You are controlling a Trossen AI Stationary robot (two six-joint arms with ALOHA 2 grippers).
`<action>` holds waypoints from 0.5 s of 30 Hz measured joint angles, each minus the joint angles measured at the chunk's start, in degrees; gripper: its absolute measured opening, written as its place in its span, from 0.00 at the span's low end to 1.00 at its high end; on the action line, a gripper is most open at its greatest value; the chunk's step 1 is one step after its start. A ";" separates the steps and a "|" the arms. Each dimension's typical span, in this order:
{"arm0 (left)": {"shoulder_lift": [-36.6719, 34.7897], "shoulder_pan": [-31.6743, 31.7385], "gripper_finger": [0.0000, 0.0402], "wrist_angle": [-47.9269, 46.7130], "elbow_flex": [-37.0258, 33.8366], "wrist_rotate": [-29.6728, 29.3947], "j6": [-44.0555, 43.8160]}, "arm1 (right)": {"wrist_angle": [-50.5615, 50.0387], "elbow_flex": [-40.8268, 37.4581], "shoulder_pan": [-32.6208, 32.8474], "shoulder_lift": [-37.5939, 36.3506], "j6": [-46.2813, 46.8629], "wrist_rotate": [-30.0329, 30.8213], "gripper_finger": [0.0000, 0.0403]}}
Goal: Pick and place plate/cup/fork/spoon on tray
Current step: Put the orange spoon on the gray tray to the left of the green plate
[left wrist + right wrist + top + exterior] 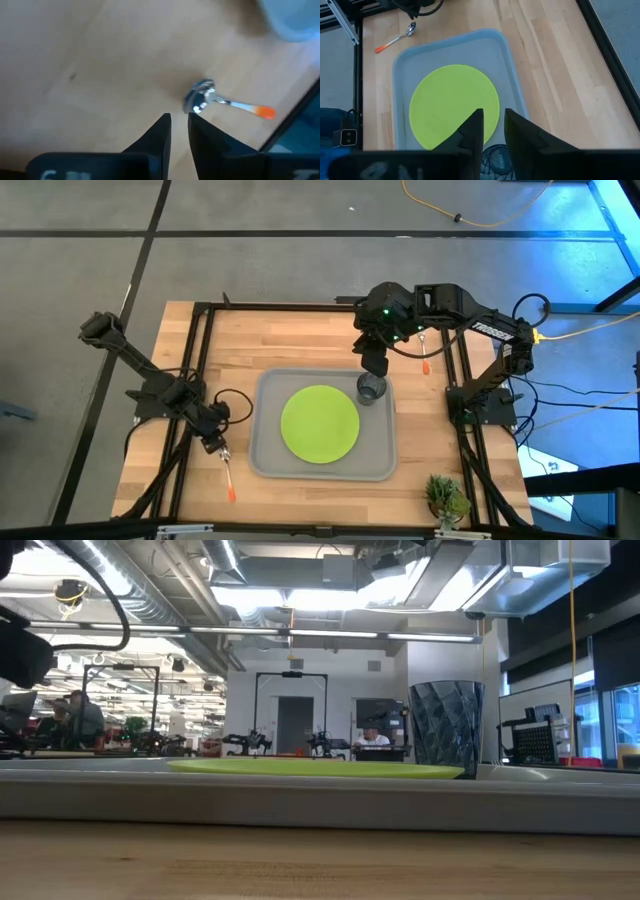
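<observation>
left gripper (179, 119) hovers by the spoon (202, 97), fingers slightly apart and empty (to grab it), right gripper (493, 120) likewise above the cup (370, 387).

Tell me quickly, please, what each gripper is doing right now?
Left gripper: over the spoon on the wood beside the tray, holding nothing; slightly open.
Right gripper: open above the cup, holding nothing.

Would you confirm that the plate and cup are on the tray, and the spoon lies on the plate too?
Not quite: the plate and cup are on the tray, but the spoon lies on the wooden table beside the tray, as the high view shows.
</observation>
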 joint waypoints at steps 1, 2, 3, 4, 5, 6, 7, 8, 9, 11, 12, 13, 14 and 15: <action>0.05 -0.01 0.15 -0.03 -0.09 -0.75 0.02 | -0.02 0.00 0.02 0.00 -0.01 0.00 0.19; 0.05 0.00 0.15 0.02 -0.10 -1.86 0.27 | 0.00 0.00 0.02 0.00 0.01 0.00 0.19; 0.05 0.01 0.15 0.11 -0.10 -3.10 0.39 | 0.00 0.00 0.01 0.00 -0.01 0.00 0.19; 0.05 0.01 0.15 0.22 -0.10 -4.00 0.37 | 0.00 0.00 0.01 0.00 -0.01 0.00 0.19; 0.05 0.03 0.15 0.43 -0.10 -4.66 0.37 | -0.02 0.00 0.02 0.00 -0.01 0.00 0.19; 0.05 0.03 0.15 0.81 -0.10 -5.02 0.39 | 0.00 0.00 0.00 0.00 -0.01 0.00 0.19; 0.05 0.03 0.15 0.98 -0.10 -5.03 0.39 | -0.01 0.00 0.01 0.00 -0.01 0.00 0.19; 0.05 0.03 0.15 0.99 -0.10 -5.01 0.38 | -0.02 0.00 0.01 0.00 -0.01 0.00 0.19; 0.05 0.03 0.15 1.15 -0.10 -4.98 0.34 | 0.00 0.00 0.01 0.00 -0.01 0.00 0.19; 0.05 0.03 0.15 2.01 -0.10 -4.91 0.37 | -0.02 0.00 0.02 0.00 -0.01 0.00 0.19; 0.05 0.03 0.15 2.12 -0.10 -4.93 0.37 | -0.02 0.00 0.02 0.00 0.01 0.00 0.19; 0.05 0.03 0.15 2.08 -0.10 -4.91 0.37 | -0.02 0.00 0.02 0.00 -0.01 0.00 0.19; 0.05 0.03 0.15 2.19 -0.10 -4.80 0.35 | -0.02 0.00 0.02 0.00 0.01 0.00 0.19; 0.05 0.03 0.15 2.33 -0.10 -4.26 0.35 | -0.02 0.00 0.01 0.00 -0.01 0.00 0.19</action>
